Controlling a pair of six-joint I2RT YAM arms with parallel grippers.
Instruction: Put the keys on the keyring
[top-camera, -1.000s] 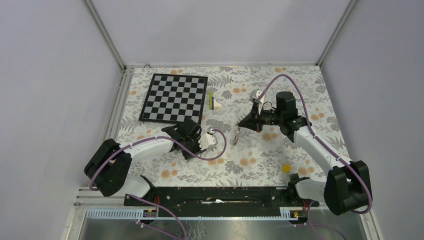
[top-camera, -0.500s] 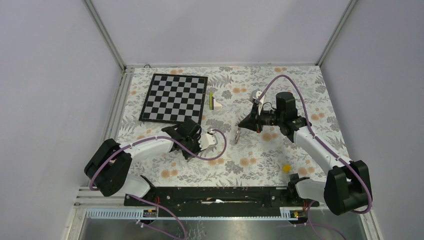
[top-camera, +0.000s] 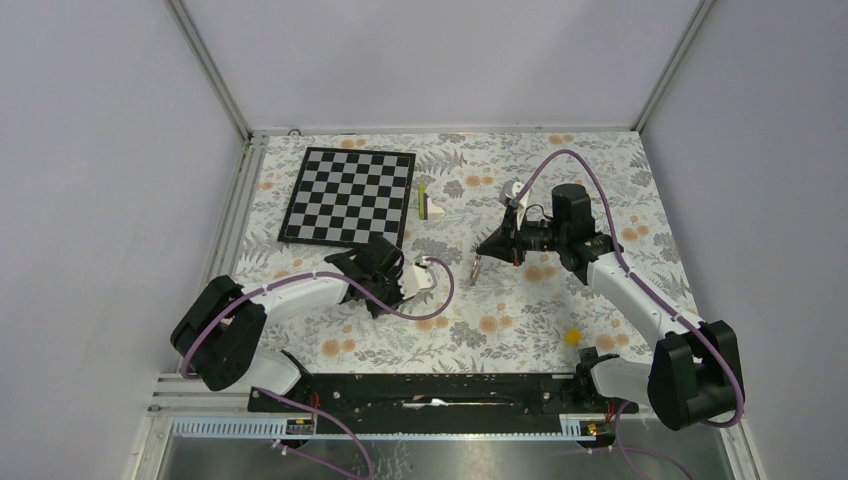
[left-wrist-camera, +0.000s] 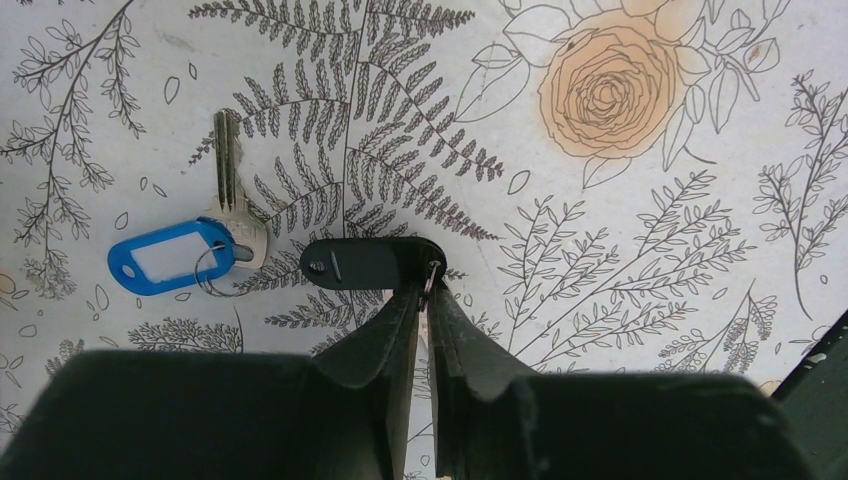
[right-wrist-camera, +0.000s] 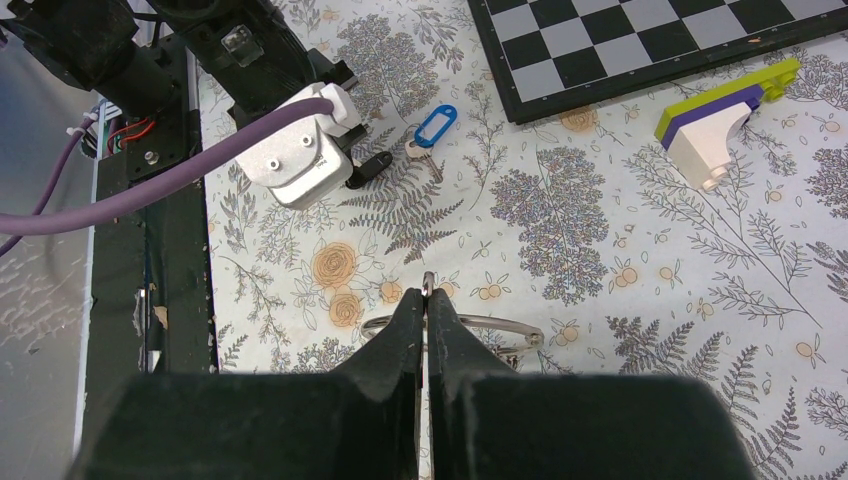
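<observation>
**Grabbing the black key**
Left gripper (left-wrist-camera: 428, 300) pinches the black key (left-wrist-camera: 360, 263) at its end, flat on the table (left-wrist-camera: 650, 250). The blue key (left-wrist-camera: 170, 257) lies just beside it. Right gripper (right-wrist-camera: 425, 305) is clenched on the keyring (right-wrist-camera: 490, 322), well apart. Next, probably: lift the key and line its hole up with the ring.

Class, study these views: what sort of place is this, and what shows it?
Probably a robot test cell: a left arm and right arm bolted to a black rail, plain grey walls with metal framing, and props like a chessboard.
</observation>
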